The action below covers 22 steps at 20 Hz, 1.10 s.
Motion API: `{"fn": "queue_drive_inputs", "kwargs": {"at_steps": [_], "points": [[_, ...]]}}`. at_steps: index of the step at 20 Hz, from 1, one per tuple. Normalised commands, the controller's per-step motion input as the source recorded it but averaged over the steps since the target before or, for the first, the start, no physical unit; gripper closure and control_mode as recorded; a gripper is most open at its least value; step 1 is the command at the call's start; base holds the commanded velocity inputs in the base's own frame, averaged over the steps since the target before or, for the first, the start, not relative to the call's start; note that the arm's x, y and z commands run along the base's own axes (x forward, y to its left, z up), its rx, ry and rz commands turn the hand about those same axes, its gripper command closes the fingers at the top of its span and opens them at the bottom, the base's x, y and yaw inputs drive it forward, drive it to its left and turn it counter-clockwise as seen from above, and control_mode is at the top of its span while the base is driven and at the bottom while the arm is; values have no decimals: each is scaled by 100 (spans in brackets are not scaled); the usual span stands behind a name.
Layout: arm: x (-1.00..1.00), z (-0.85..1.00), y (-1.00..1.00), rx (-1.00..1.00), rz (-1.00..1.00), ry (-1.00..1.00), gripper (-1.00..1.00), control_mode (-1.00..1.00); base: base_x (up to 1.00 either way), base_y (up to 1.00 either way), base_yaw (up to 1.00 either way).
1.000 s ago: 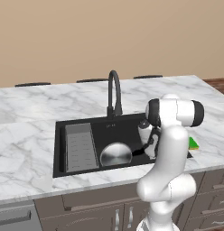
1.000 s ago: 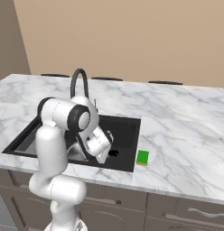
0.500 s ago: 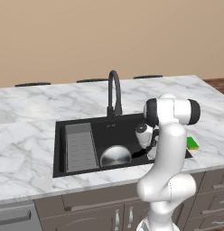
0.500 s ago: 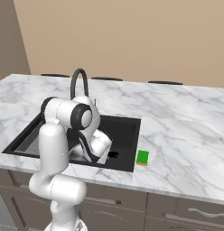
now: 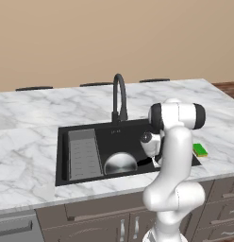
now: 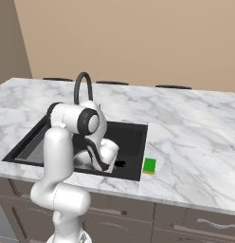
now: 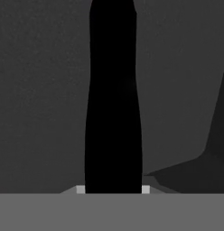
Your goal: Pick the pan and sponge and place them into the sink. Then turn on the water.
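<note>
The gripper (image 5: pixel 155 160) reaches low into the sink (image 5: pixel 130 130), fingers pinching the pan's black handle (image 7: pixel 113 103). The pan (image 5: pixel 121 164) lies at the basin's front edge; the sponge (image 5: pixel 200 150) waits on the worktop's right front.

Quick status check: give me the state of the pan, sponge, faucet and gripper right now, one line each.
pan: in the sink, upright, handle running between the fingertips.
sponge: on the counter right of the sink, not yet moved.
faucet: off, no water stream visible.
gripper: down in the sink at the pan handle; open or shut, cannot tell.
</note>
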Motion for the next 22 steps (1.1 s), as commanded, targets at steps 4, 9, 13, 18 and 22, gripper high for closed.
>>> {"fn": "queue_drive_inputs", "kwargs": {"at_steps": [4,9,13,18,22], "points": [[7,-22,2,-4,2,-1,100,-100,0,0,0],[12,-17,2,-2,3,0,100,-100,0,0,0],[16,-9,5,-2,3,0,-100,-100,0,0,0],[12,7,0,-1,3,0,-100,-100,0,0,0],[8,9,0,0,2,0,-100,-100,0,0,0]]}}
